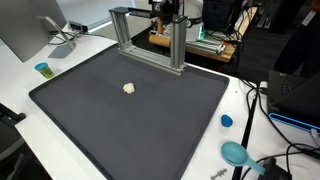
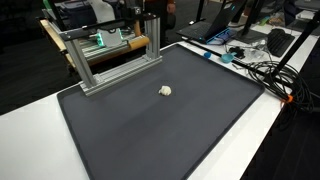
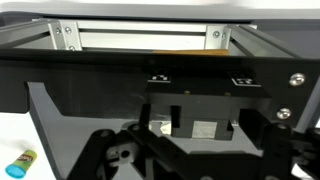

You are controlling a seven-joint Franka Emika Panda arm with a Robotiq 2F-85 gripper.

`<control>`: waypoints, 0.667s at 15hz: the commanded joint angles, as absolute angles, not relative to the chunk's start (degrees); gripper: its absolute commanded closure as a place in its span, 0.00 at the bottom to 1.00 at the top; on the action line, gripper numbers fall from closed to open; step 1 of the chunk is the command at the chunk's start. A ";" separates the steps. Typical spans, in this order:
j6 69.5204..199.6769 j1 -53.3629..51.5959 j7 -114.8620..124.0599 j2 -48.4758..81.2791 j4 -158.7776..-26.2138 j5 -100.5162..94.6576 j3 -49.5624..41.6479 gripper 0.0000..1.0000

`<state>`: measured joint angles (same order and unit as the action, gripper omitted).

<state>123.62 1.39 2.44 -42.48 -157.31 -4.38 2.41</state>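
My gripper (image 1: 170,12) hangs high at the back of the table, by the top of an aluminium frame (image 1: 148,40) (image 2: 150,20); it also shows in an exterior view. In the wrist view the jaws (image 3: 185,165) are spread wide with a black block between them, and they look at the frame (image 3: 140,36) and the dark mat. A small cream lump (image 1: 129,88) lies alone on the black mat (image 1: 100,120), well away from the gripper; it shows in both exterior views (image 2: 165,90).
A small yellow-green tub with a teal lid (image 1: 42,69) stands off the mat's corner and shows in the wrist view (image 3: 20,161). A blue cap (image 1: 226,121) and a teal scoop (image 1: 236,153) lie on the white table. A monitor (image 1: 30,25) and cables (image 2: 262,68) flank the mat.
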 commanded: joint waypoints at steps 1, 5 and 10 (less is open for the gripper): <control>121.58 1.20 0.65 -43.81 -157.20 -5.13 1.56 0.23; 121.53 0.79 -0.11 -43.67 -157.00 -4.83 1.41 0.56; 121.69 -0.24 -1.16 -43.58 -157.02 -4.07 0.81 0.67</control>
